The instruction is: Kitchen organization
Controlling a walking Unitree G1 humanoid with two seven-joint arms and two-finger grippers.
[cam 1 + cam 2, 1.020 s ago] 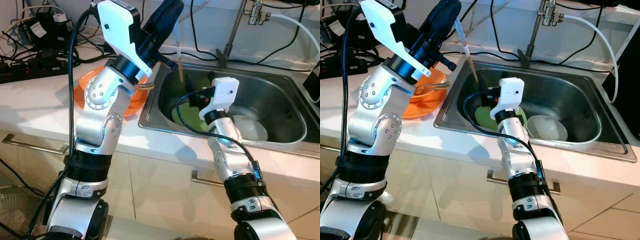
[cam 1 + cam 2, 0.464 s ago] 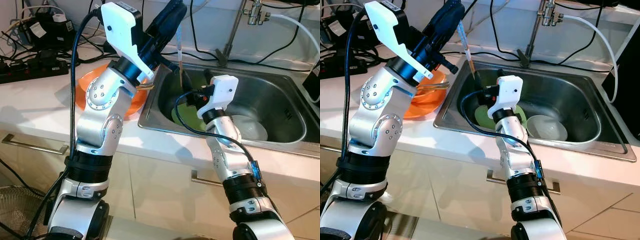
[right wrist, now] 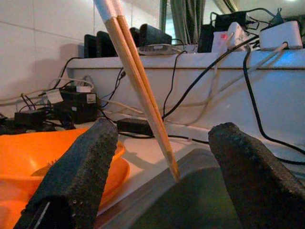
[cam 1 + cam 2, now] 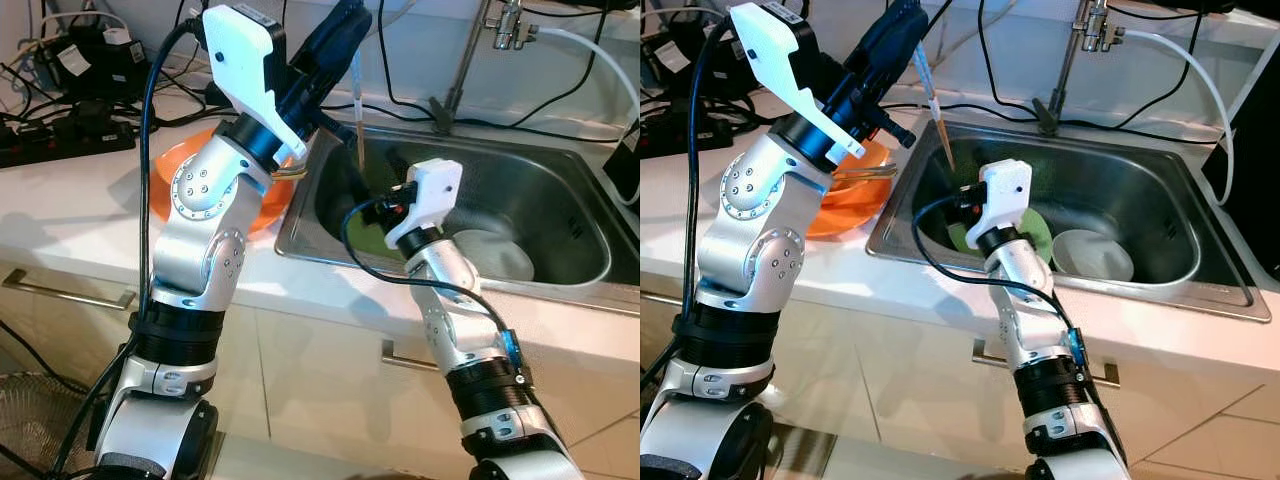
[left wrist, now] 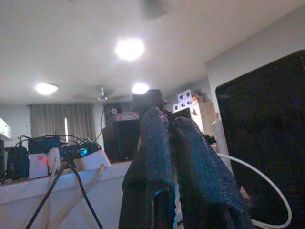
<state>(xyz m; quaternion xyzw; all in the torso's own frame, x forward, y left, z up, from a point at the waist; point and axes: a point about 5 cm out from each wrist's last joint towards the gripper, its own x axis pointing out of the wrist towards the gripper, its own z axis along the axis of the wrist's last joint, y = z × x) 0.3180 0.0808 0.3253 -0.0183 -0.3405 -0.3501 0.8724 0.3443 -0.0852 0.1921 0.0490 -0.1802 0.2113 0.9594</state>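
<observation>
Now | right claw [image 3: 157, 191] spread, drawn back from sink [image 4: 560, 190] | left claw [image 4: 902, 30] seemingly gripping chopsticks [image 4: 933, 105]

Head views were bright and sharp; ceiling lamps [image 5: 129, 48] flared above the backlit, dim left gripper [image 5: 177, 157] (slightly soft).

Plates [image 4: 375, 238] in sink [image 4: 560, 275], right of bowl [image 4: 175, 165]
</observation>
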